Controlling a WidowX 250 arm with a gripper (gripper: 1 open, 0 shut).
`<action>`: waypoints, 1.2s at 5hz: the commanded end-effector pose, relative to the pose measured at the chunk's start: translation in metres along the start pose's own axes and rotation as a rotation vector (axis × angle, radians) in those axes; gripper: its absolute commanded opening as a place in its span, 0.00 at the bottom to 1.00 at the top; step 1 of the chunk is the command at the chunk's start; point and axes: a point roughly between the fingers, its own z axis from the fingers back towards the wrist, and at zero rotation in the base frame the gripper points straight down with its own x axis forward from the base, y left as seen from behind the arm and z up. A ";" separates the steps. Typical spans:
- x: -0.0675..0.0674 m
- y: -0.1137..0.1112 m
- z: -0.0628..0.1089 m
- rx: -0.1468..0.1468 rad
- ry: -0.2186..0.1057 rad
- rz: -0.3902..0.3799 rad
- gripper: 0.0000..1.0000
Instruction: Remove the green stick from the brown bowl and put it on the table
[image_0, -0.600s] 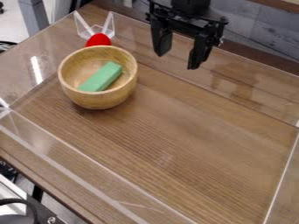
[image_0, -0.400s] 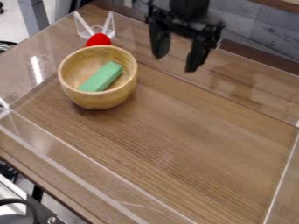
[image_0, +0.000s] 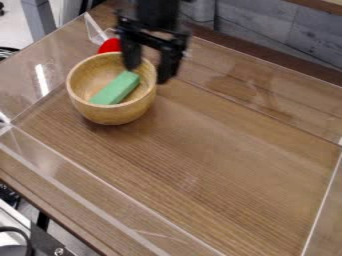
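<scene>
Your pincer hung spread wide and empty, fingers pointing down, right over the far rim of the brown bowl. The green stick lay inside that bowl, slanted, near the desk's far left corner.

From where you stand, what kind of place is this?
Probably a robot test bench: a wood-grain table fenced by clear plastic walls, with a robot's open fingers above a brown bowl holding a green stick.
</scene>
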 end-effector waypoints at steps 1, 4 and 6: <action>-0.002 0.026 0.010 0.014 -0.082 -0.027 1.00; 0.006 0.066 -0.020 0.010 -0.099 0.064 1.00; 0.016 0.077 -0.033 0.012 -0.096 0.098 1.00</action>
